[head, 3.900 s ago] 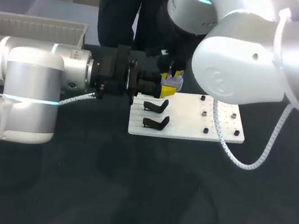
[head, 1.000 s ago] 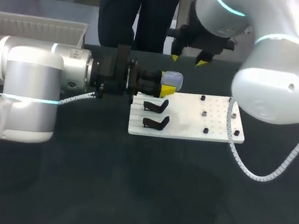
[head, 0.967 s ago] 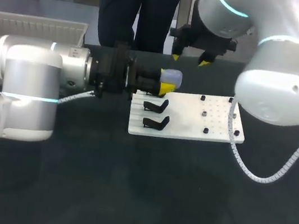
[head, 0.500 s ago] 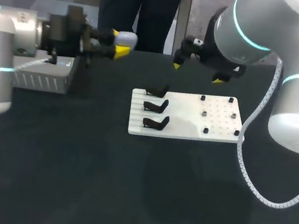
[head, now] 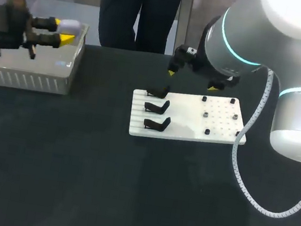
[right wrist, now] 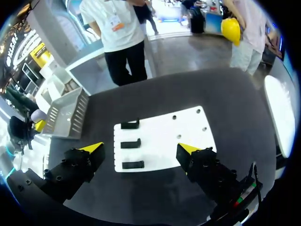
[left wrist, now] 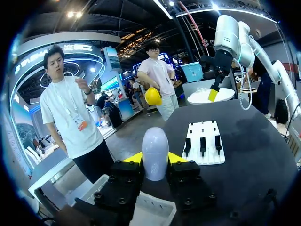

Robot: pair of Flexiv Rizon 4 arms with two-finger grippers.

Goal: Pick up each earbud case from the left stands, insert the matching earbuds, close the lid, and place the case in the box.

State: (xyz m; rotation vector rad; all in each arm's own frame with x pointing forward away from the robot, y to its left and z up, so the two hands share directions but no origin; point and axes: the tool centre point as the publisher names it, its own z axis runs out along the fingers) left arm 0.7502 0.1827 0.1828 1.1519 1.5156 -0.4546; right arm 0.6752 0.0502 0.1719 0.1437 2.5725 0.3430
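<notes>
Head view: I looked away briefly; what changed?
The left hand, still shut on the earbud case, carried it leftward from over the stand board to above the box. The right hand drew off the case and hangs open by the board. Board, stands and box stayed put.

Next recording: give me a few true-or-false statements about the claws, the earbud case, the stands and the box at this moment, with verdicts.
1. The left claw is shut on the earbud case. True.
2. The right claw holds an earbud. False: it is open and empty, above the white board.
3. All three black stands are empty. True.
4. The case lies inside the box. False: it is in the left claw, held above the box.
</notes>
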